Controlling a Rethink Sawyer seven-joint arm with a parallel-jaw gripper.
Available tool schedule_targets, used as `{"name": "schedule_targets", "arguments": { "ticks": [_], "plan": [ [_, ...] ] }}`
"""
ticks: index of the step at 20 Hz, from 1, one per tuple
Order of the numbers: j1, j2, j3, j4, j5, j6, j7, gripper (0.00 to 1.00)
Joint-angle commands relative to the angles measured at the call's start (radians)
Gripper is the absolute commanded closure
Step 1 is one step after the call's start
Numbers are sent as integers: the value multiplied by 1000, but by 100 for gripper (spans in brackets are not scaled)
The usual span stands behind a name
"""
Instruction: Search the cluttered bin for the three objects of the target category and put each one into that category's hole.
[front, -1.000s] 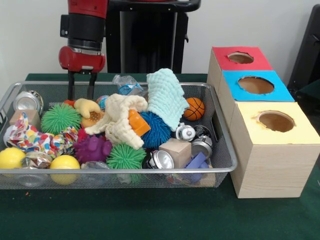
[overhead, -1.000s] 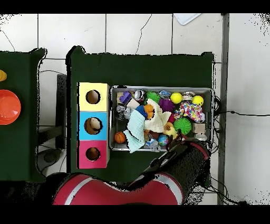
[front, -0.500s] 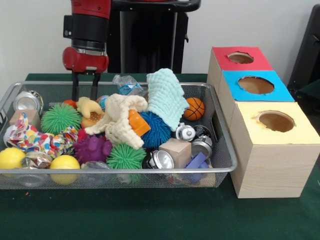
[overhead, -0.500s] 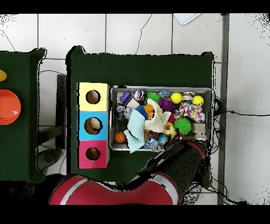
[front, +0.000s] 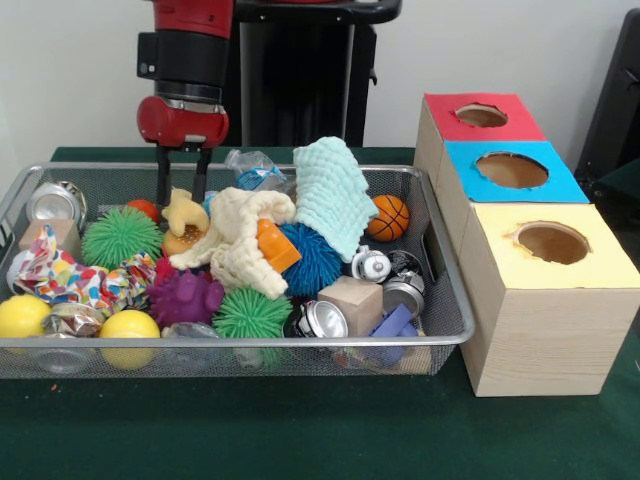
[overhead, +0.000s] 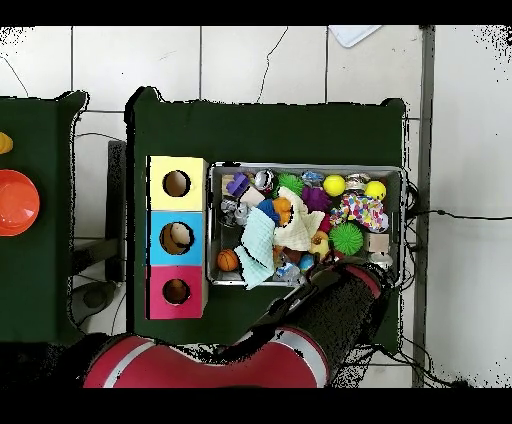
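My gripper hangs open at the back left of the wire bin. Its two dark fingers stand either side of the top of a yellow soft toy, which lies against a cream cloth. In the overhead view the arm covers the gripper, and the yellow toy shows just beyond the arm's end. Three boxes stand beside the bin, with a red hole, a blue hole and a yellow hole. Something tan lies inside the blue hole.
The bin is packed with green spiky balls, a purple spiky ball, a blue spiky ball, yellow balls, a small basketball, a mint cloth, cans and a wooden block.
In the front view the gripper has shifted right along the bin's back, from beside the green spiky ball to over the yellow toy. The yellow toy has shifted slightly; the bin's other contents have not moved.
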Motion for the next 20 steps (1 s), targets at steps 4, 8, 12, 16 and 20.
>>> {"name": "schedule_targets", "arguments": {
  "ticks": [4, 8, 12, 16, 20],
  "plan": [
    [-2, 19, 111, -105, 78, -59, -295, 0],
    [-42, 14, 139, -109, 93, -123, -267, 100],
    [-53, 22, 143, -130, 85, -138, -304, 100],
    [-50, 12, 134, -128, 69, -130, -236, 100],
    [-27, 0, 124, -120, 42, -108, -172, 100]
  ]
}}
